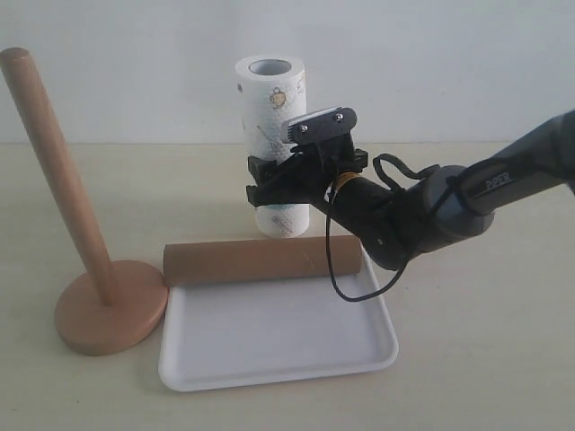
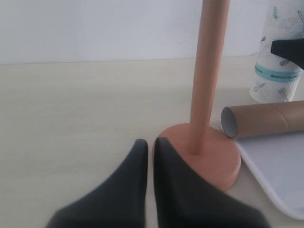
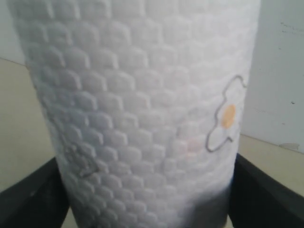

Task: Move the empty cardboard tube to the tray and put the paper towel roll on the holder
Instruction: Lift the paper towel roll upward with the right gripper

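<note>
The paper towel roll (image 1: 269, 99) stands upright on the table just behind the tray (image 1: 269, 359). My right gripper (image 1: 274, 180) is shut on its lower half, one finger pressing each side; the wrist view is filled with embossed paper towel roll (image 3: 142, 95) between the black fingers (image 3: 266, 194). The empty cardboard tube (image 1: 260, 259) lies on its side across the tray's far rim. The holder (image 1: 110, 314) stands left of the tray, its pole bare. My left gripper (image 2: 149, 145) is shut on nothing, well above the table short of the holder; the exterior view does not show it.
The tube's open end (image 2: 230, 122) almost touches the holder base. The tray's flat white inside (image 2: 280, 166) in front of the tube holds nothing. A pale wall closes the back of the table.
</note>
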{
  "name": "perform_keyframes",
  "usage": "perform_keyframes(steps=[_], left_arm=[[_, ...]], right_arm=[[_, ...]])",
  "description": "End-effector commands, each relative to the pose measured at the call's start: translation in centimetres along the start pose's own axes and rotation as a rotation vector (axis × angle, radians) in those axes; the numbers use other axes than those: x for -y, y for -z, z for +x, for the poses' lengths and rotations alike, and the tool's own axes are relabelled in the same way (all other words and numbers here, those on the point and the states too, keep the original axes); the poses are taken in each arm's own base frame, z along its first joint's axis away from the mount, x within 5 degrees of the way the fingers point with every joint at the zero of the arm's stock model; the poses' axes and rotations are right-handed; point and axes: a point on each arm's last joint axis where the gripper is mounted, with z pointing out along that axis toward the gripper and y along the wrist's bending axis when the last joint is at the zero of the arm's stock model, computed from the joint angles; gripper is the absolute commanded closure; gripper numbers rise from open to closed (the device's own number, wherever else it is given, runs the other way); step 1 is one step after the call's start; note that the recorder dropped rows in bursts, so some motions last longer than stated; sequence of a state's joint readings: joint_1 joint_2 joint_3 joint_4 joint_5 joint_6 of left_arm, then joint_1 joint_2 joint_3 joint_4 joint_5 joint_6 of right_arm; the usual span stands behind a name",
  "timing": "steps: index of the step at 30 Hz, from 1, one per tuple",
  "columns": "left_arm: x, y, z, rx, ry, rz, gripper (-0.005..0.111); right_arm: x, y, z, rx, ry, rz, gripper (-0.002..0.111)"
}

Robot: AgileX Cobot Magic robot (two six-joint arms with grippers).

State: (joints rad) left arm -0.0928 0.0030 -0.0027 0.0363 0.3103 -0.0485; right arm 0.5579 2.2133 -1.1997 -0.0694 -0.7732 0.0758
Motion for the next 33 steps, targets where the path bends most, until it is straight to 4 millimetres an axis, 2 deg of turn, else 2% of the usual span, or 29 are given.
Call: perform_keyframes(steps=[1, 3, 6, 11, 18, 27, 33], left_arm=[[0.0, 0.0, 0.1, 0.001, -0.010, -0.004, 0.103], [0.0, 0.0, 0.1, 0.001, -0.010, -0.004, 0.103], [0.0, 0.0, 0.1, 0.001, -0.010, -0.004, 0.103], [0.0, 0.0, 0.1, 0.001, -0.010, -0.004, 0.103], [0.0, 0.0, 0.1, 0.001, -0.010, -0.004, 0.103], [0.0, 0.0, 0.1, 0.001, -0.010, -0.004, 0.103], [0.0, 0.0, 0.1, 0.001, -0.010, -0.004, 0.103]], right_arm=[[0.1, 0.0, 0.5, -0.048, 0.000, 0.008, 0.108], [0.0, 0.0, 0.5, -0.054, 0.009, 0.000, 0.108], [-0.3, 0.3, -0.9, -0.047, 0.057, -0.034, 0.108], [-0.7, 1.6, -4.9, -0.058, 0.087, -0.055, 0.108], [-0.7, 4.4, -10.8, -0.079, 0.089, -0.022, 0.108], [-1.4, 9.1, -18.3, 0.054, 0.014, -0.017, 0.108], [-5.3, 14.4, -24.2, 0.227, 0.026, -0.120, 0.108]])
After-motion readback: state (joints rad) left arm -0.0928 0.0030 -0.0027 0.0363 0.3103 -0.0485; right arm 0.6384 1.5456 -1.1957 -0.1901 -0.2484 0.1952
